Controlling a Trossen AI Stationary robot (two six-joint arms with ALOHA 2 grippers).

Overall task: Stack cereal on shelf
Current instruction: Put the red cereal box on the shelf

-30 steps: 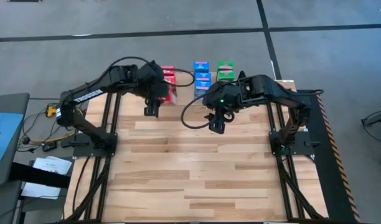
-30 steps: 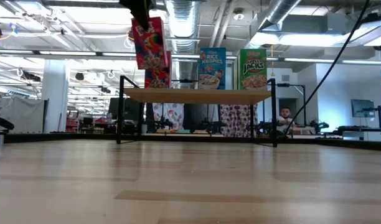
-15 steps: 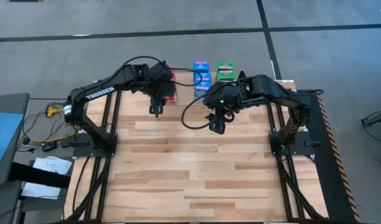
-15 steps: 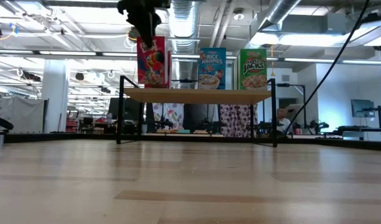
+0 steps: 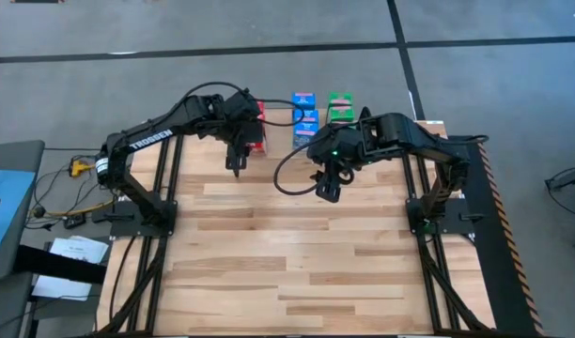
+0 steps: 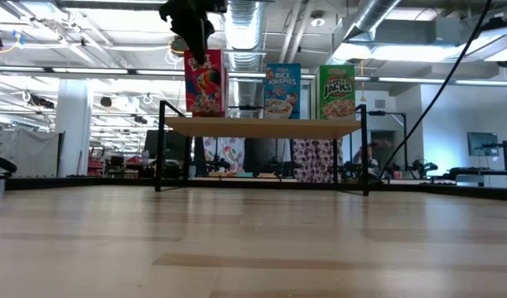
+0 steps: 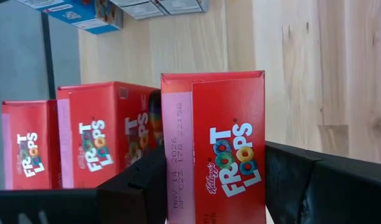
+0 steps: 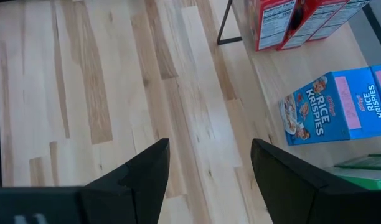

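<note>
The shelf [image 6: 262, 127] stands at the table's far edge, its light wood top on black legs. On it stand red [image 7: 103, 140], blue [image 6: 282, 89] and green [image 6: 337, 91] cereal boxes. My left gripper [image 6: 194, 37] is over the shelf's left end, shut on one more red cereal box [image 7: 218, 149], the nearest in the red row [image 5: 256, 127]. My right gripper [image 5: 325, 188] hangs open above the bare table in front of the shelf, with nothing between its fingers [image 8: 134, 180]. My left gripper pinches the red box near its upper end [image 7: 178, 186] between its two fingers, one on the side toward the other red boxes, one on the opposite side. The fingers slant down from above and from the table's left. The box stands upright, its lower end [image 6: 205, 113] at the shelf top.
The slatted wooden tabletop [image 5: 297, 253] stretches out in front of the shelf. Under the shelf top, between its black legs [image 6: 160, 157], there is open space. The room beyond the table shows in the low view.
My left gripper has gone down and toward the far edge with the red box. The box hung tilted and higher a second ago; now it is upright with its lower end at the shelf top, in line with the other red boxes. The last half second shows almost no motion.
</note>
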